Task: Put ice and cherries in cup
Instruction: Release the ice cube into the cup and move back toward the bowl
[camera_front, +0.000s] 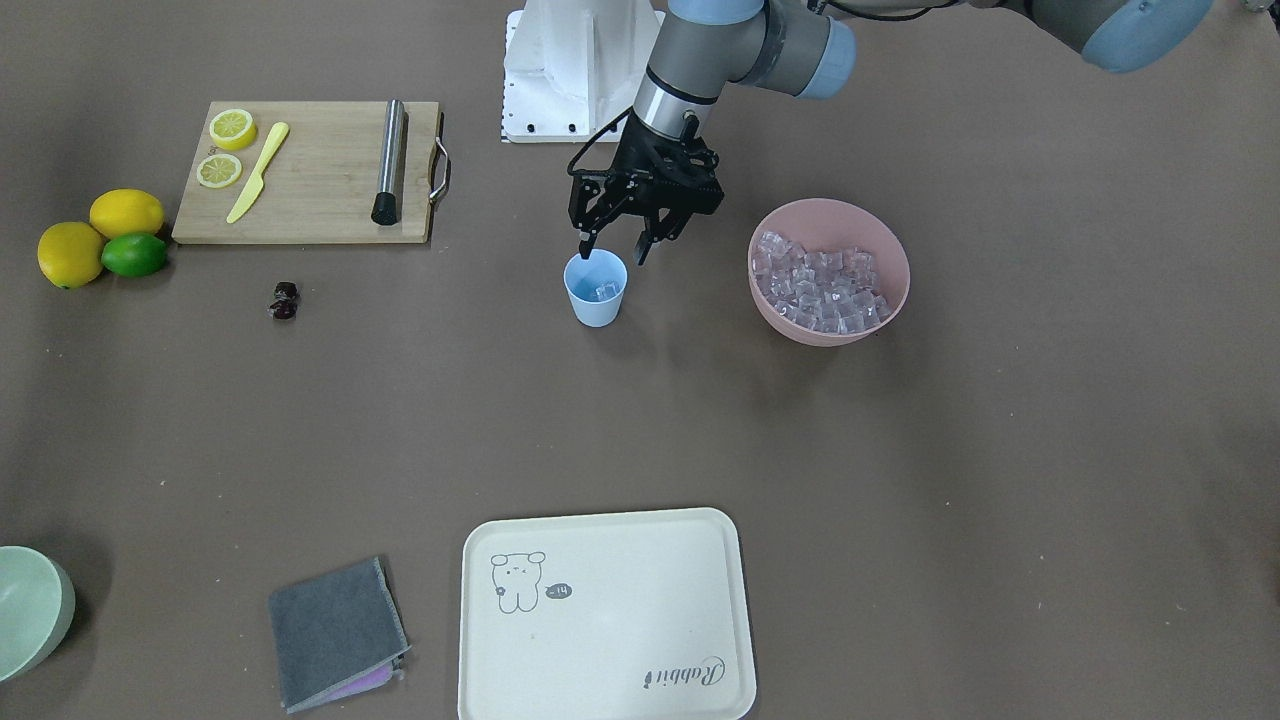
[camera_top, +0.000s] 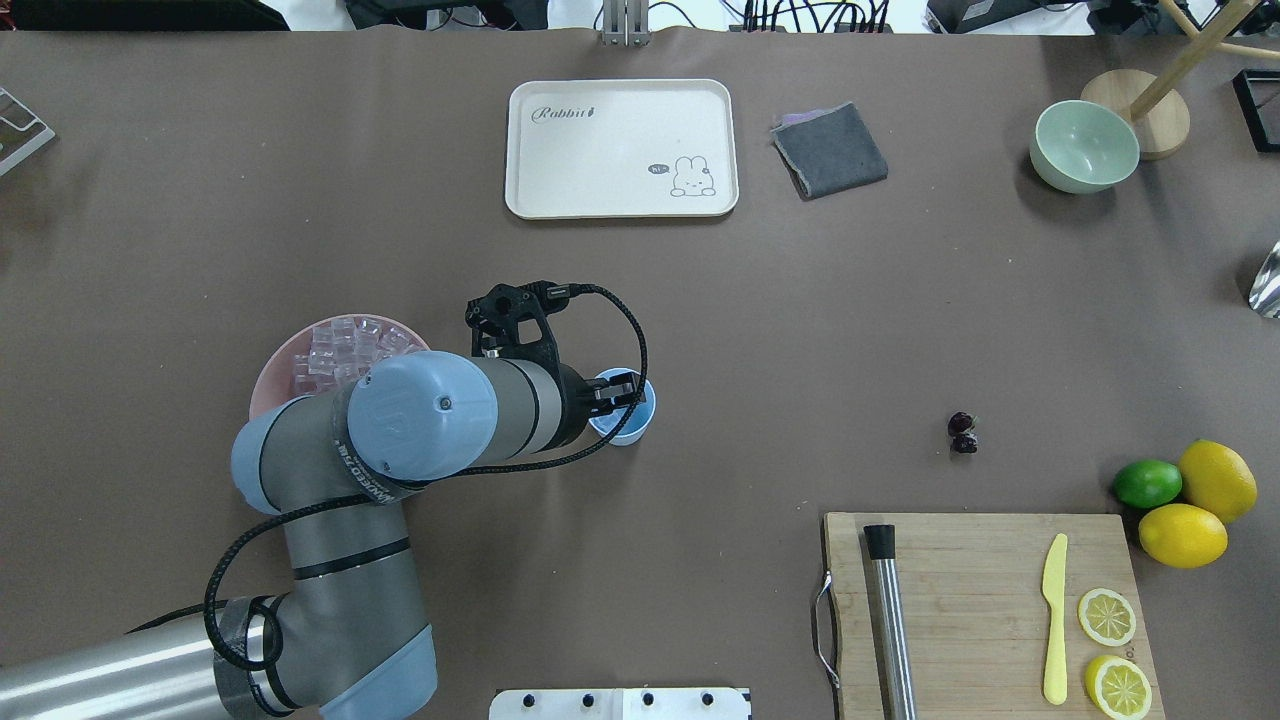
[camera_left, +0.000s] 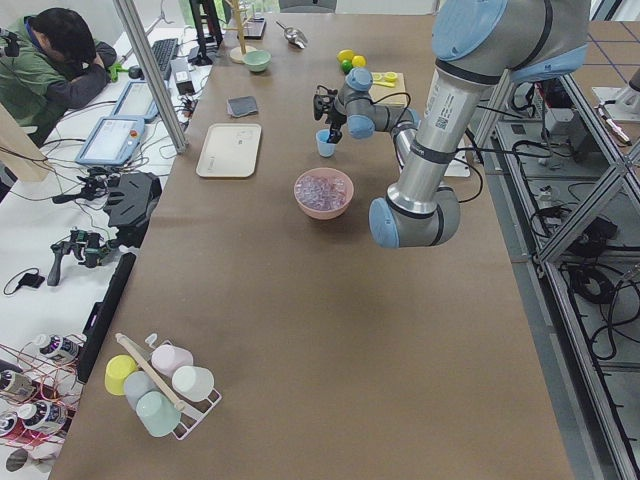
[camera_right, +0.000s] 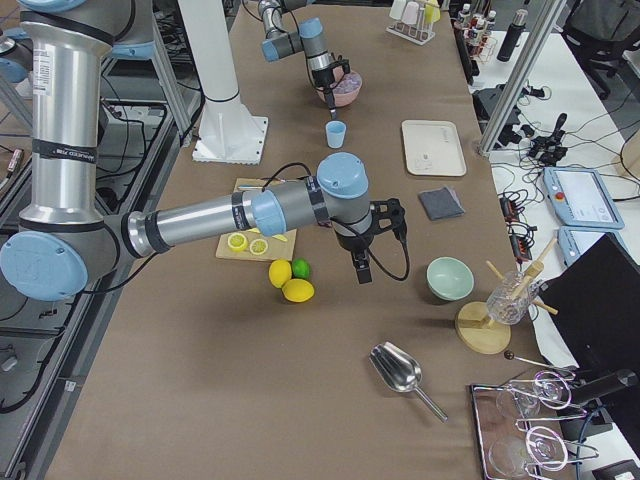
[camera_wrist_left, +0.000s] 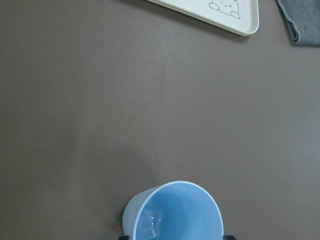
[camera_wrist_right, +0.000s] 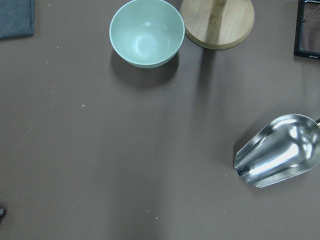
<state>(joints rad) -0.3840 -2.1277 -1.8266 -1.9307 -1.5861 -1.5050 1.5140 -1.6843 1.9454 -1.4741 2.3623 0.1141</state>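
The brown table (camera_top: 800, 330) shows in every view. Nearest the robot's base, on its right, a wooden cutting board (camera_top: 975, 570) holds 2 lemon halves (camera_top: 1106, 617), a yellow knife (camera_top: 1054, 618) and a steel rod (camera_top: 890, 630). 2 whole lemons (camera_top: 1182, 535) and 1 lime (camera_top: 1147, 483) sit just beside the board.

Farther out, mid-table, the cup (camera_front: 596, 290) stands upright. The left gripper (camera_front: 615, 245) hangs directly over its mouth, jaws spread apart with nothing between them and 1 fingertip down about level with the rim. At least 1 cube of ice (camera_wrist_left: 149, 225) lies in the cup's bottom. A heap of cubes fills the pink bowl (camera_front: 800, 330) on the robot's left, near the cup but not touching it.

The cherries (camera_top: 963, 432) lie on the bare table on the robot's right, just past the board's far edge, well apart from both cup and left gripper.

The right gripper (camera_right: 360, 268) shows only in the side view, hanging above the table beyond the lemons; whether its jaws are apart cannot be told.

Farthest away lie a cream tray (camera_top: 620, 190), a grey cloth (camera_top: 830, 150), a green bowl (camera_top: 1085, 145) and a metal scoop (camera_wrist_right: 277, 152).
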